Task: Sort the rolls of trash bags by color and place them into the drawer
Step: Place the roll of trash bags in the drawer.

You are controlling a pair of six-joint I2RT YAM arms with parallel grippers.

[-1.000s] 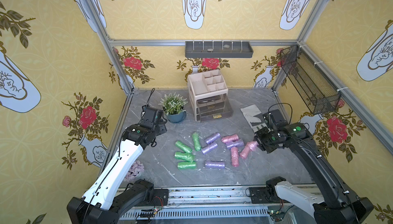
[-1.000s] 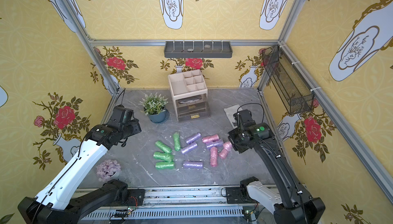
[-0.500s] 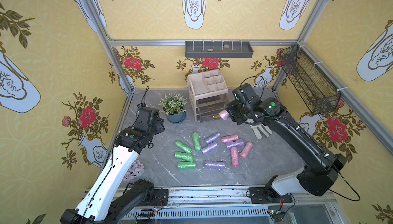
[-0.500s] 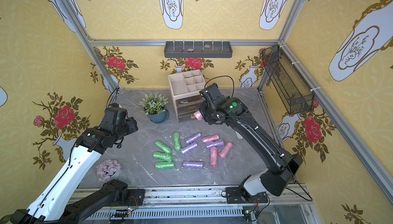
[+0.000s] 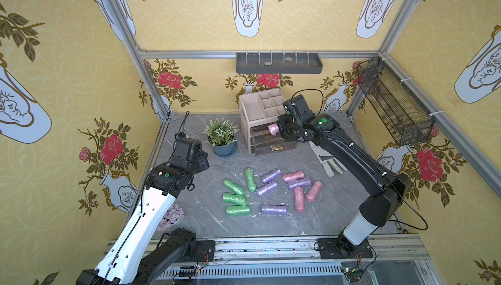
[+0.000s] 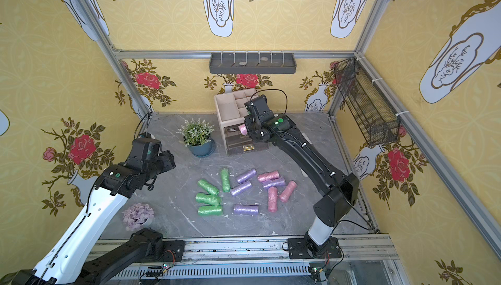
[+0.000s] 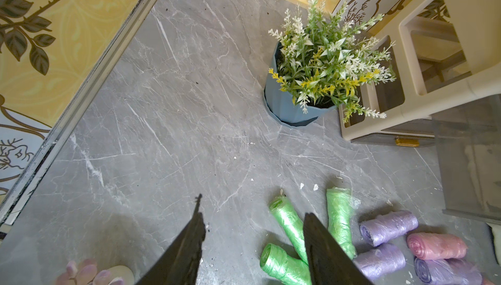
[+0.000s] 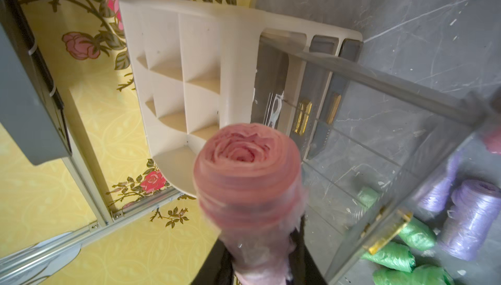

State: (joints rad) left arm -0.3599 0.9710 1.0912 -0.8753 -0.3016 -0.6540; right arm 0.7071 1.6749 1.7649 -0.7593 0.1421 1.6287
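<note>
the pink roll [image 8: 248,178] is a short cylinder of shiny, crinkled film, and its end is wound in petal-like layers. the right gripper [image 8: 260,267] has its fingers clamped on the roll's lower end and holds it at the front of the beige drawer unit [image 5: 254,107], above the smoky clear drawer [image 5: 267,142] that stands pulled out. well out in front of the unit, the other rolls lie loose on the grey table [image 5: 203,226]: four green rolls [image 5: 234,199], four lilac rolls [image 5: 273,209] and three more pink rolls [image 5: 299,202]. the left gripper [image 7: 254,224] hangs off to one side of the unit, past the potted plant [image 5: 221,137], with its fingers apart and nothing between them

a second ago we saw the right gripper well above the pink rolls, far out in front of the unit. half a second ago it was already carrying this one toward the unit's front. the pile itself has not shifted, and the left gripper has moved only slightly
</note>
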